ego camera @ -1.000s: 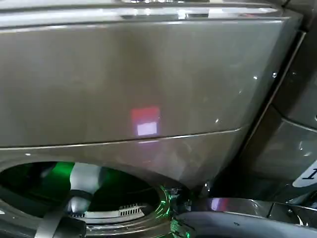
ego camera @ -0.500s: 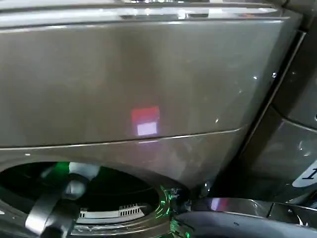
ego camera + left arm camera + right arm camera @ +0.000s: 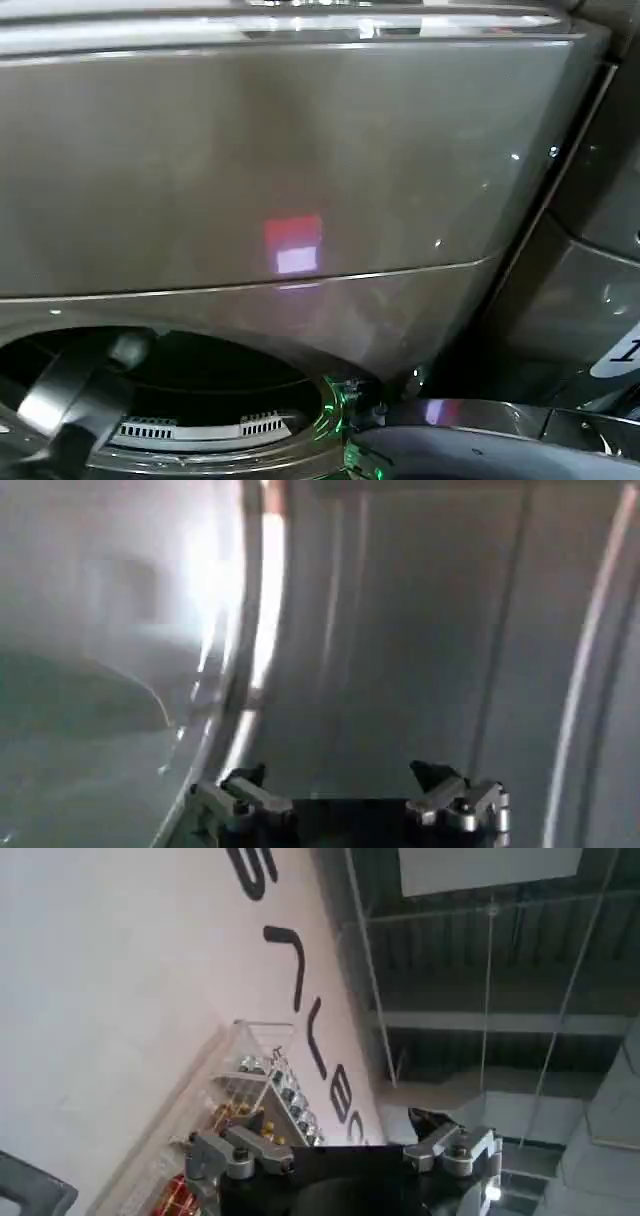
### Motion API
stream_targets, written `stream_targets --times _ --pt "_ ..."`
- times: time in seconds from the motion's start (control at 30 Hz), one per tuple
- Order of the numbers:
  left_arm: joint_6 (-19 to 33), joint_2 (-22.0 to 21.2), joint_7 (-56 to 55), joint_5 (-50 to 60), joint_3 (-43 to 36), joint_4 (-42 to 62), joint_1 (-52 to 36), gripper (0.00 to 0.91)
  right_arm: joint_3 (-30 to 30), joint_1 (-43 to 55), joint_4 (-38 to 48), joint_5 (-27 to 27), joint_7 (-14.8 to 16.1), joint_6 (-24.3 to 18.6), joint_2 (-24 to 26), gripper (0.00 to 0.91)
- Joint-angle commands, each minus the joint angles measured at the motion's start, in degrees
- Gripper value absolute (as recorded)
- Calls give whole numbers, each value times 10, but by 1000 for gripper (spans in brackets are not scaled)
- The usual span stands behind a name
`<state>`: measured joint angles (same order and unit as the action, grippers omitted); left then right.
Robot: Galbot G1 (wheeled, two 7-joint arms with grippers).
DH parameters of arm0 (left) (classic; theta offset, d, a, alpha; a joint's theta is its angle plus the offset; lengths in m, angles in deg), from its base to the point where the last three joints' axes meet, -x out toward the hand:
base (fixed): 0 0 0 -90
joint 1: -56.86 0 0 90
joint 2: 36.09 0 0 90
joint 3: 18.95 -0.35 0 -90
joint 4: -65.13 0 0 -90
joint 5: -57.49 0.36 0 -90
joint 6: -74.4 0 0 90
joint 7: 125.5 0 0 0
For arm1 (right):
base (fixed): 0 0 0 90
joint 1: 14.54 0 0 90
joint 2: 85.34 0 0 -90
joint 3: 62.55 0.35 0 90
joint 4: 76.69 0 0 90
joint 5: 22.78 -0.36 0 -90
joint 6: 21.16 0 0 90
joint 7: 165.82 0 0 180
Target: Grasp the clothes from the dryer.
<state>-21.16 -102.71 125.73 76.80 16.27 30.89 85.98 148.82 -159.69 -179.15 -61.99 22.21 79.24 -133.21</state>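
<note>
The left arm (image 3: 75, 400) reaches into the round mouth (image 3: 200, 400) of the dryer (image 3: 300, 150) at the lower left of the head view. The left gripper (image 3: 350, 798), in its own wrist view, faces the curved steel drum wall (image 3: 420, 630) with its fingers spread apart and nothing between them. The clothes are not visible in any view, so their position inside the drum cannot be stated; no lime fabric lies between the fingers or along the visible drum wall. To the right in the head view, the open door (image 3: 480, 440) lies low beside the mouth, with a second machine (image 3: 600, 300) beyond it. The right gripper (image 3: 345, 1148) is held away from the dryer, pointing toward a white lettered wall (image 3: 120, 968) and ceiling, its fingers apart and empty. Risk, as judged: with the bundle unseen, the left gripper may close on bare metal or miss the fabric, and the arm could strike the mouth's rim.
</note>
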Motion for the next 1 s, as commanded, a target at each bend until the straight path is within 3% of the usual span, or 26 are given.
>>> stream_targets --times 0.03,0.2,1.0 --pt "2 3 12 -8 -15 6 -1 137 0 0 2 2 0 0 -1 907" --pt "1 2 14 -12 -19 6 -8 0 1 -1 4 2 -1 0 0 907" --pt "-12 -4 11 -75 -35 3 -34 0 0 1 5 2 -2 1 1 907"
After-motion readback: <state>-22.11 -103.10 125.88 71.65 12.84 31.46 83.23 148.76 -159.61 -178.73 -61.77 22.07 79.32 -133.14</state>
